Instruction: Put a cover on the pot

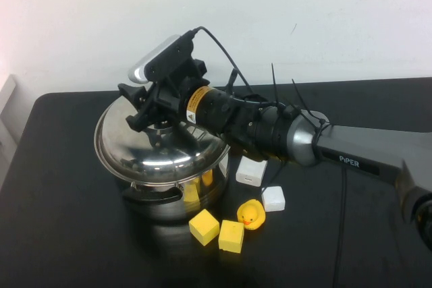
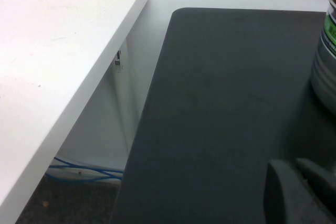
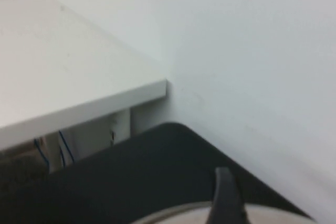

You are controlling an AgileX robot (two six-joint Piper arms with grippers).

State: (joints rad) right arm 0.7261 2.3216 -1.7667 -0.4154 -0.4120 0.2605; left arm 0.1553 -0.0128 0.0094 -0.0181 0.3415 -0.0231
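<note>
Judged nearly done. Large round shiny stainless-steel pot [image 1: 177, 197] with black loop handles stood left of centre on the black table [image 1: 81, 247], at about nine o'clock from the table's middle. Domed steel lid [image 1: 158, 152] lay over the pot's mouth, seemingly level, rim overhanging at the nine o'clock side; whether seated flush, not possible to tell. Right claw [image 1: 154, 118] reached in from three o'clock and sat over the lid's top, where a knob would be; knob itself hidden beneath the claw, which was open. In the right wrist view only one dark finger [image 3: 224, 200] showed above the lid's edge [image 3: 184, 214].

Left claw [image 2: 302, 192] held high over bare table near the pot's steel wall [image 2: 324, 61], empty by the look of it; grip closed.

Clustered at the pot's five o'clock: yellow blocks [image 1: 217, 231], a yellow rubber duck [image 1: 251, 214], two white blocks [image 1: 262, 185].

Left to do, by estimate: draw the right arm back.
</note>
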